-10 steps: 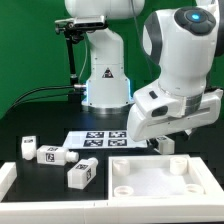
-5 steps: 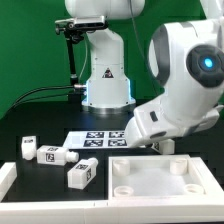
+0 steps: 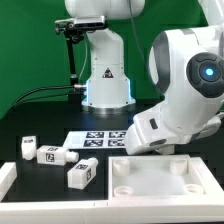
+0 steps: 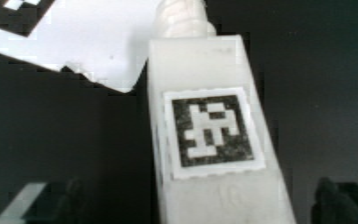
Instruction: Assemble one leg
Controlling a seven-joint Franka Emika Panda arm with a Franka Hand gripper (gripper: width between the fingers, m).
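In the wrist view a white leg [image 4: 208,120] with a square black-and-white tag lies on the black table, its threaded end pointing away from the camera. My gripper [image 4: 197,205] is open. Its dark fingers [image 4: 51,200] stand wide on either side of the leg and do not touch it. In the exterior view the arm's white body [image 3: 185,90] hides the gripper and most of this leg. Three more tagged legs [image 3: 82,172] [image 3: 52,154] [image 3: 28,147] lie at the exterior view's left.
The big white square panel [image 3: 160,180] with corner holes lies at the front, just below the arm. The marker board [image 3: 100,138] lies behind it and shows in the wrist view [image 4: 51,40] beside the leg. The robot base [image 3: 105,75] stands at the back.
The arm's wrist has turned and sunk toward the table behind the panel. The three legs at the left have not moved.
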